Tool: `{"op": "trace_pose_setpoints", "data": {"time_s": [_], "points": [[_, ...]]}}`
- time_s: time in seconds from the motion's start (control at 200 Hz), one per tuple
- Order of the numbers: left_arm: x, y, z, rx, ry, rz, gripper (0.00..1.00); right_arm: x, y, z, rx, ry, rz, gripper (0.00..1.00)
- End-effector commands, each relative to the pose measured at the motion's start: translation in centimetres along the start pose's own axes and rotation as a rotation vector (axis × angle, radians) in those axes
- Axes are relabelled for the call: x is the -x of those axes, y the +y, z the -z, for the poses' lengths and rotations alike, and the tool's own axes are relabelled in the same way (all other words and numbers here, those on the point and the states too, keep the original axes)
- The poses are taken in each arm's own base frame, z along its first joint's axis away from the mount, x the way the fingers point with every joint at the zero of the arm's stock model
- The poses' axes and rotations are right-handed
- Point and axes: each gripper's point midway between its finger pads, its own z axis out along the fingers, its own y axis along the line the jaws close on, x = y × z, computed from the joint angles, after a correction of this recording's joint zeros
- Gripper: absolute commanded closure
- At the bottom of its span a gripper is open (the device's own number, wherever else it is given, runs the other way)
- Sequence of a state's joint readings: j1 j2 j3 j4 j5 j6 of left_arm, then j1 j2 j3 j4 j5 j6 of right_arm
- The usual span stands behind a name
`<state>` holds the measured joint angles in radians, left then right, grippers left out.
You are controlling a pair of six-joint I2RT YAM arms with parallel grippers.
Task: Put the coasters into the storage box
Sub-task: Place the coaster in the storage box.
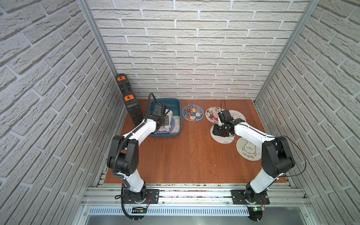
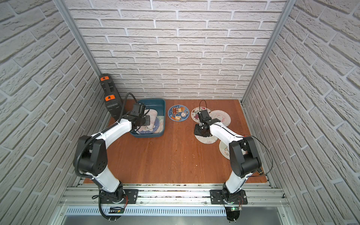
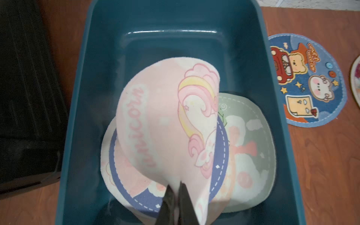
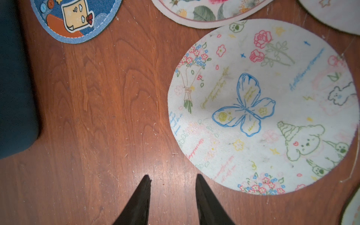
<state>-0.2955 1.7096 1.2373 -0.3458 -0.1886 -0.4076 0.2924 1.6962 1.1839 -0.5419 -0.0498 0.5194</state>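
Observation:
The teal storage box (image 1: 176,101) stands at the back left of the wooden table. My left gripper (image 3: 176,185) hangs over it, shut on the edge of a pink unicorn coaster (image 3: 165,116) that droops, curled, above a dark blue coaster (image 3: 222,155) and a green one (image 3: 253,155) lying inside. My right gripper (image 4: 172,179) is open over bare wood, just beside a white butterfly coaster (image 4: 263,107). A blue cartoon coaster (image 1: 192,113), a floral one (image 1: 212,114), a pale pink one (image 1: 236,116) and a lamb coaster (image 1: 247,149) lie flat on the table.
A tall black case with orange latches (image 1: 129,99) leans against the wall left of the box. Brick walls close in the table (image 1: 194,155) on three sides. The right arm's elbow hangs over the lamb coaster.

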Motion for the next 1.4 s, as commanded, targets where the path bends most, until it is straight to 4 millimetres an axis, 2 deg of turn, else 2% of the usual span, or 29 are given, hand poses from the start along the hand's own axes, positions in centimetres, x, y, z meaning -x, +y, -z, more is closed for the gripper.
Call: {"op": "trace_pose_setpoints", "data": {"time_s": [0.0, 0.315, 0.585, 0.785, 0.9, 0.95, 1.135, 1.235, 1.33, 1.395], "points": [[-1.3, 1.0, -1.1, 0.066, 0.055, 0.01, 1.0, 0.4, 0.6, -0.1, 0.01, -0.01, 0.014, 0.61], [-4.0, 1.9, -3.7, 0.141, 0.176, -0.006, 1.0, 0.2, 0.6, -0.3, 0.007, -0.004, 0.019, 0.61], [-3.1, 2.2, -3.4, 0.155, 0.173, -0.004, 1.0, 0.1, 0.5, -0.2, 0.002, -0.007, 0.022, 0.61], [-4.2, 3.4, -3.7, 0.216, 0.234, -0.012, 1.0, -0.1, 0.3, -0.2, -0.002, -0.007, 0.024, 0.61], [-4.5, 3.5, -3.7, 0.22, 0.243, -0.009, 0.79, -0.2, 0.2, -0.1, -0.007, -0.008, 0.025, 0.61], [-4.4, 3.6, -3.5, 0.221, 0.243, -0.007, 0.63, -0.2, 0.2, -0.1, -0.006, -0.007, 0.026, 0.61], [-4.2, 3.7, -3.0, 0.221, 0.232, -0.006, 0.28, -0.4, 0.2, 0.0, -0.004, -0.008, 0.026, 0.61], [-3.8, 3.5, -2.5, 0.202, 0.211, 0.002, 0.16, -0.6, 0.1, 0.0, -0.005, -0.008, 0.028, 0.61], [-3.2, 2.5, -1.9, 0.135, 0.169, 0.019, 0.03, -0.7, 0.1, 0.0, -0.004, -0.007, 0.027, 0.61], [-2.6, 1.7, -1.4, 0.079, 0.13, 0.04, 0.02, -0.7, 0.1, 0.1, -0.005, -0.009, 0.026, 0.61]]}}
